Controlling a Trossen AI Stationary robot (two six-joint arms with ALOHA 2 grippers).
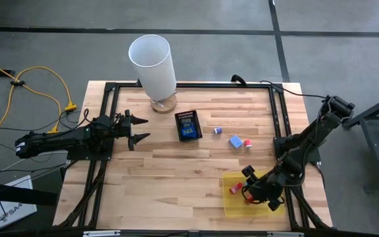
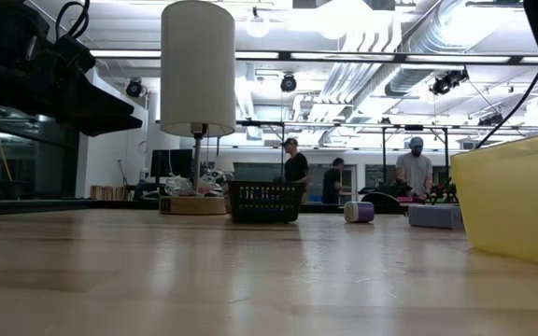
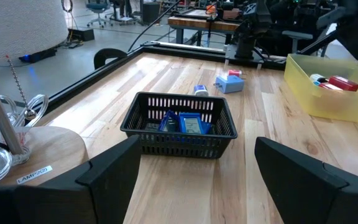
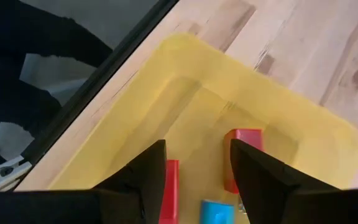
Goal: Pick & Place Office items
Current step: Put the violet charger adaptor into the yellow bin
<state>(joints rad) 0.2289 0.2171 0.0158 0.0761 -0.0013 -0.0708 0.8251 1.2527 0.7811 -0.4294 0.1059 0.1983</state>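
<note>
Two red blocks (image 4: 243,149) lie in the translucent yellow tray (image 1: 232,205), together with a small blue piece (image 4: 216,211); in the right wrist view they sit just past the tips of the right gripper (image 4: 197,180), one red block between the fingers' line and the other beside the nearer finger. That gripper hangs over the tray's inner floor with its two dark fingers spread apart, pinching nothing. Farther from it, across the bare wooden table (image 1: 176,171), a pale blue block (image 1: 235,141) rests beside a small red-and-white piece (image 1: 248,145), and a tiny purple piece (image 1: 217,130) lies a little beyond them. Beyond those stands the black mesh basket (image 1: 189,125), with blue and dark items (image 3: 188,123) inside it. The left gripper (image 1: 139,130) waits well apart from the tray, on the far side of the basket, level with it and pointing toward it, its fingers (image 3: 110,177) splayed wide and holding nothing. Near the table's back edge, just beside the basket, a white lamp (image 1: 152,66) stands on a round wooden base (image 3: 48,152). In the low view, people stand in the room behind the table.
</note>
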